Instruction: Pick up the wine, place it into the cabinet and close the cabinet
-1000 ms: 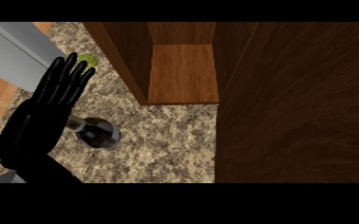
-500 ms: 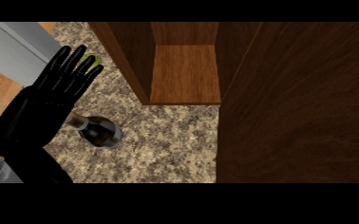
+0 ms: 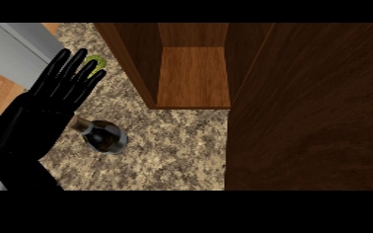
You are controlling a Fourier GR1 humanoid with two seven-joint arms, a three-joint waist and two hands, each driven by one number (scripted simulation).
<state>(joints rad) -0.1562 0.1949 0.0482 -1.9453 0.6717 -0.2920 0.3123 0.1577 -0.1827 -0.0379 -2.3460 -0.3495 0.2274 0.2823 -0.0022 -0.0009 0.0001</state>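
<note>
Toward the left edge of the counter (image 3: 175, 148), the wine (image 3: 105, 137) stands upright on the speckled stone, seen from almost straight above so that its dark shoulders ring the neck; the left hand (image 3: 62, 91) hangs over it with its fingers straight and spread wide, holding nothing, its wrist covering the top of the neck; the right hand does not show. By my reading the pick-up is the step in hand and has not been made, since no finger curls round the glass; the next move calls for the hand to come lower and turn so that thumb and fingers can close about the neck or body, then lift it clear and carry it right and toward the far edge into the cabinet (image 3: 193, 79). That cabinet stands open, its wooden shelf bare where it shows, and its door (image 3: 299, 108) swung out to fill the right side of the view (it will want pushing shut last). Something small and green (image 3: 97, 62) lies just beyond the fingertips near the counter's far left corner; I cannot tell what it is; past the left edge a grey panel (image 3: 22, 54) and a strip of orange-brown floor (image 3: 13, 91) show.
</note>
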